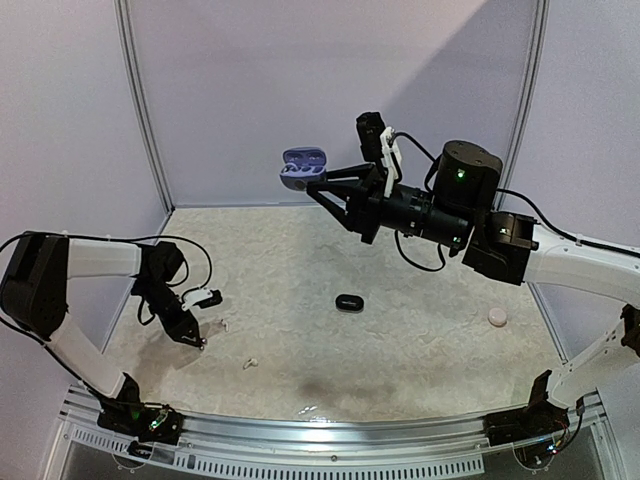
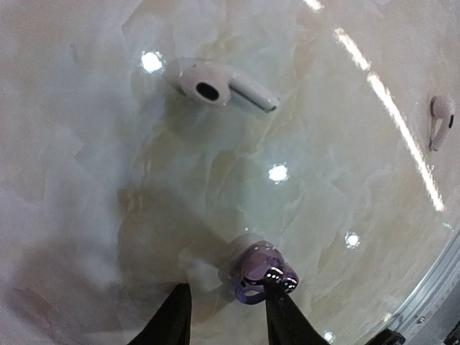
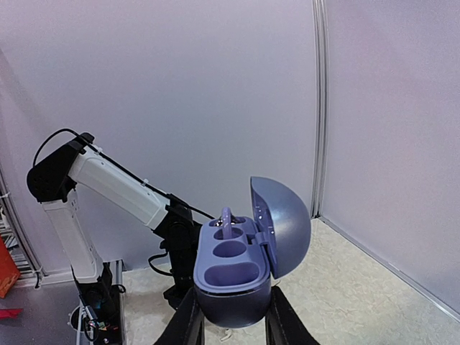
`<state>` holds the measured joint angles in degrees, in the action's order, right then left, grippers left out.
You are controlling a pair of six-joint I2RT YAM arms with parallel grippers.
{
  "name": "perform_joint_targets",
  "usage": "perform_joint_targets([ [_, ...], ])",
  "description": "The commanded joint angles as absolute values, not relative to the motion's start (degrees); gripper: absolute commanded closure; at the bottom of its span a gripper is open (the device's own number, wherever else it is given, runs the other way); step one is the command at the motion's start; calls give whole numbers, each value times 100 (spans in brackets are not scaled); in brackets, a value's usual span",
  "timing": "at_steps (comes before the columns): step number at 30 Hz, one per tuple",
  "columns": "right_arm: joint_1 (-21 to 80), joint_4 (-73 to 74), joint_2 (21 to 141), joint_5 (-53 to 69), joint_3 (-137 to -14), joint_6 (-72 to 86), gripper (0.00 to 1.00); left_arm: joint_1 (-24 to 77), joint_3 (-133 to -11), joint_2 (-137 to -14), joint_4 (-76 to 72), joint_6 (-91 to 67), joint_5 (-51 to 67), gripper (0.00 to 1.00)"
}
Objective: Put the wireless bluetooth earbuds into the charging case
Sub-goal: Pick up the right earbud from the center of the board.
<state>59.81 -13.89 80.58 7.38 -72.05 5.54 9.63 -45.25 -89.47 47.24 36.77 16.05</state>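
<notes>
1. The left claw point(image 2: 230, 291) is held low over the table point(image 2: 86, 180) at the near left, jaws apart and nothing clamped. A purple bud point(image 2: 260, 272) lies at the tip of one finger, seemingly touching it, but it is not centred in the gap.
2. Just beyond, a white bud point(image 2: 223, 85) is seen on its side. A second white bud point(image 2: 441, 118) lies well apart from it, nearer the table's near edge.
3. Mid-table a shut black case point(image 1: 348, 302) is found. At the right a pale round thing point(image 1: 497, 317) cannot be identified.
4. Far and raised, the right claw point(image 3: 233, 316) is closed on the purple case point(image 3: 233, 277), whose lid stands open. A seated bud point(image 3: 226, 219) fills the far socket and the near socket is empty.
5. The step in hand is judged to be picking up the purple bud. The left claw would need to be shifted sideways until the bud sits between both fingers, then closed gently, since so small and smooth a thing may be nudged away. The bud would then have to be carried to the empty socket and the two arms brought together.
</notes>
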Motion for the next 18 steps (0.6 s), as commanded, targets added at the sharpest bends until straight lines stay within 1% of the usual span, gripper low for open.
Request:
perform_joint_targets([
  [1, 5942, -1303, 7917, 632, -7172, 588, 100, 1104, -4403, -9056, 4740, 3562, 1803, 64],
  [3, 5944, -1292, 7911, 616, -7170, 589, 100, 1146, -4442, -9111, 4744, 3544, 1838, 65],
  [9, 5943, -1258, 7919, 567, -7163, 585, 100, 1287, -4434, -9201, 4695, 3500, 1923, 73],
  [18, 5944, -1205, 7901, 483, -7163, 562, 100, 1402, -4438, -9263, 4559, 3435, 1943, 89],
])
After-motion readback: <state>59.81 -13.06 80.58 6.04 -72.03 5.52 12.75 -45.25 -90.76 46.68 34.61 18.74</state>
